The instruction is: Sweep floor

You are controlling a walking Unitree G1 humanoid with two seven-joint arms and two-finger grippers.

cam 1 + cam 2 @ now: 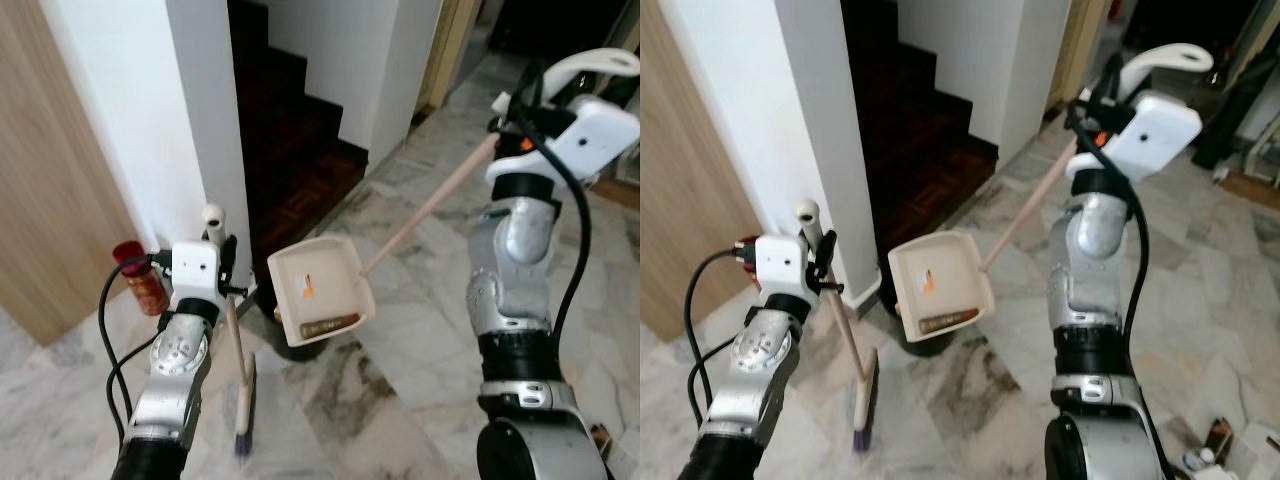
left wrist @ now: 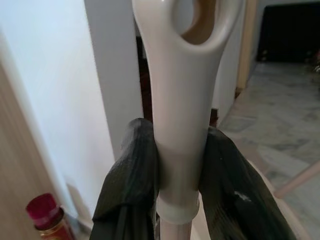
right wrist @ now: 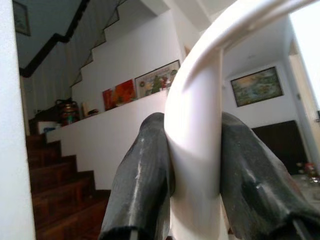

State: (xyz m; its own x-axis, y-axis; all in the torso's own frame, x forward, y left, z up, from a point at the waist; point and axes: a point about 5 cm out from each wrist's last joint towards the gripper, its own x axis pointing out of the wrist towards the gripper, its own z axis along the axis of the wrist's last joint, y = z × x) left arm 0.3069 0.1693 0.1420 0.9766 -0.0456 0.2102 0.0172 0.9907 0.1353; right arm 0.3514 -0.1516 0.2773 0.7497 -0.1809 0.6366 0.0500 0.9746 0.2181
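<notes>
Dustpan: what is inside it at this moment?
The dustpan, held up by the right tool, holds an orange-and-white scrap near its middle and a brown strip of debris along its lower edge. What the strip is made of is too small to tell.

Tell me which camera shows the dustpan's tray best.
The left eye view: the dustpan tray faces the camera, with debris inside, held by the right gripper. The right eye view shows much the same. The right wrist view shows its handle between the fingers; the left wrist view, a handle sliver.
</notes>
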